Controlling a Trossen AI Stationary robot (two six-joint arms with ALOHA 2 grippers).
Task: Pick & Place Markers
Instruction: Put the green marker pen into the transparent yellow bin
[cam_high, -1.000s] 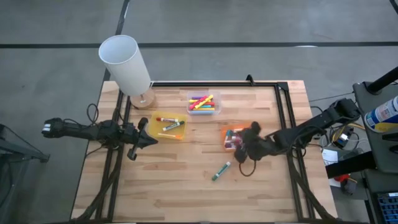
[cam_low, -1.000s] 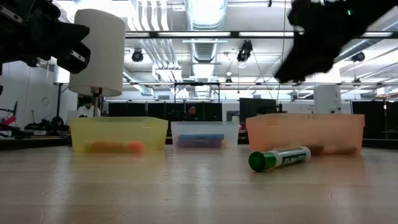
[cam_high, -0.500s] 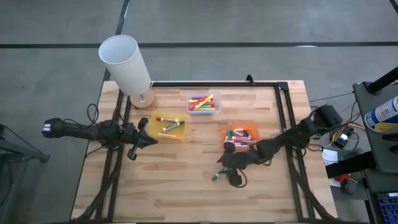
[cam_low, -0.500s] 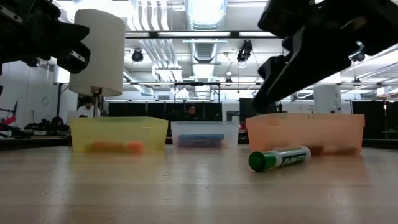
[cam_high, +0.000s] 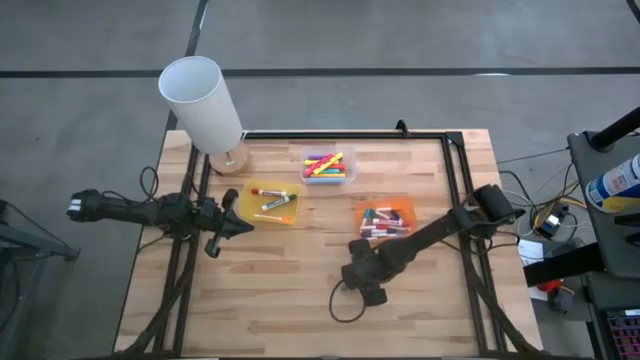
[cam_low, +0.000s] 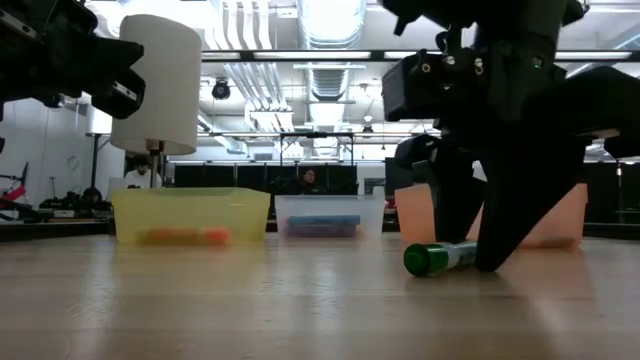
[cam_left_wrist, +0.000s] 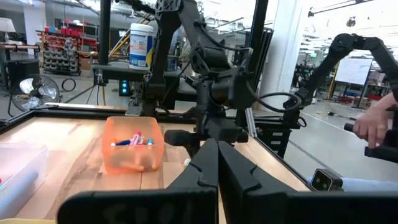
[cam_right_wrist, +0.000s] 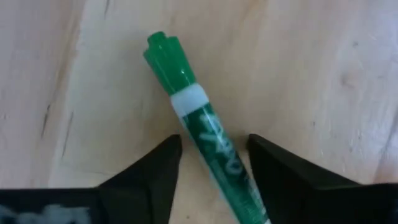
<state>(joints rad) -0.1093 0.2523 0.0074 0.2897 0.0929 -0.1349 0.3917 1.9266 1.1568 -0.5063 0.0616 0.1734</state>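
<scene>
A green marker with a white band lies flat on the wooden table, with its cap end showing in the low view. My right gripper has come down on it from above and is open. One finger stands on each side of the barrel, apart from it. In the high view this gripper covers the marker. Other markers lie in the yellow tray, the clear tray and the orange tray. My left gripper waits shut beside the yellow tray, holding nothing.
A tall white cylinder on a round wooden base stands at the far left corner. A black frame runs along the far and side edges. A cable loop hangs near my right gripper. A person's hand shows beyond the table.
My right gripper has swung from above the orange tray toward the near left and dropped to the table, ending with its fingers on either side of the green marker. The marker has stayed where it lay.
</scene>
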